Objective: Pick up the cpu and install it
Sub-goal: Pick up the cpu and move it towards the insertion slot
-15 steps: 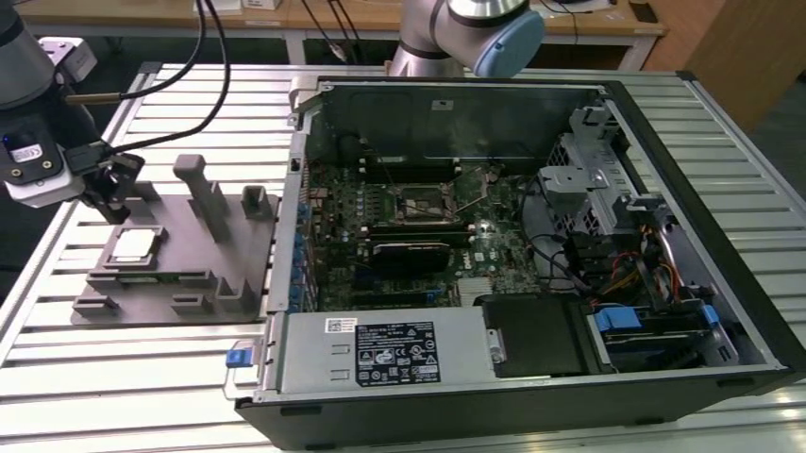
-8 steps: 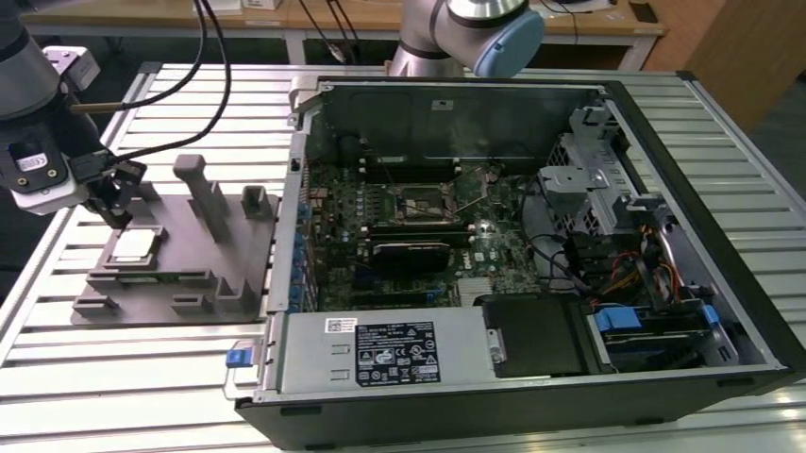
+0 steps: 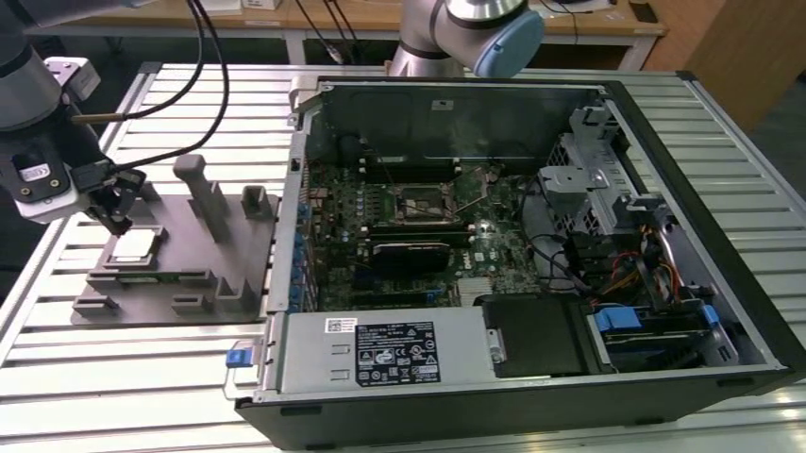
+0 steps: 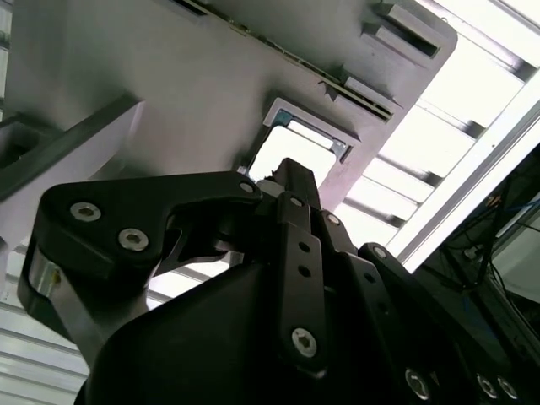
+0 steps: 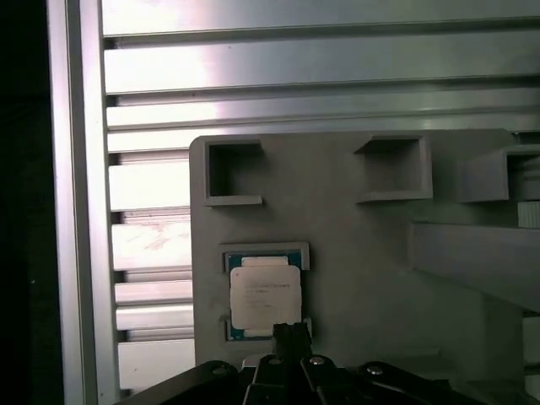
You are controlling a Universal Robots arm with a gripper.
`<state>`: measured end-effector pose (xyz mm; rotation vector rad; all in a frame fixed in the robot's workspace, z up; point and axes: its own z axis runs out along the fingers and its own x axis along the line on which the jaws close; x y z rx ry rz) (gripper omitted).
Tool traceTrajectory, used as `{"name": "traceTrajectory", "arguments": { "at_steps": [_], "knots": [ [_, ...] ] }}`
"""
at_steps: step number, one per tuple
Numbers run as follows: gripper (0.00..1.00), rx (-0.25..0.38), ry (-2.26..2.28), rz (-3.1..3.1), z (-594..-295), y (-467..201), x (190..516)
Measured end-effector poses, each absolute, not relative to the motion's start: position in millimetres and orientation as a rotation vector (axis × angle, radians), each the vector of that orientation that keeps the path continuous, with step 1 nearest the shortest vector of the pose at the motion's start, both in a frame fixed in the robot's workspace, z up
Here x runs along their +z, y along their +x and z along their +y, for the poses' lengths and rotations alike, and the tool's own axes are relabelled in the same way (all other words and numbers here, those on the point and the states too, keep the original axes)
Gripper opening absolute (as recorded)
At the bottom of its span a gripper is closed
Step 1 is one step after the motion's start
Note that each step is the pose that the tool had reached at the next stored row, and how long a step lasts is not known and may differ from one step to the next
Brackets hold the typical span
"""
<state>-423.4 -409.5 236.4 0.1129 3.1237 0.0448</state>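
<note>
The cpu (image 3: 132, 247) lies flat in a square recess of the grey holder block (image 3: 189, 274), on the exterior view's left of the open computer case. Its silver top with a thin green rim is seen in both wrist views (image 5: 264, 295) (image 4: 297, 150). My gripper (image 3: 117, 225) hangs just above the chip's edge, fingertips together and nothing between them; both wrist views show the dark tip (image 5: 289, 331) (image 4: 285, 169) over the cpu. The motherboard's square socket (image 3: 420, 201) sits in the middle of the case.
Upright posts (image 3: 202, 193) rise from the holder block close to my gripper. The case (image 3: 705, 236) holds drive bays and cables at the exterior view's right and a power supply (image 3: 377, 351) at the front. Everything rests on a slatted aluminium table (image 3: 126, 377).
</note>
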Motion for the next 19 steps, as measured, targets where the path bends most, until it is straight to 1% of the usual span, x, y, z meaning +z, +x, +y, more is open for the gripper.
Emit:
{"name": "traceTrajectory", "arguments": {
  "at_steps": [19],
  "knots": [
    [0.11, 0.045, 0.063, 3.126, -403, -425, 212]
  ]
}}
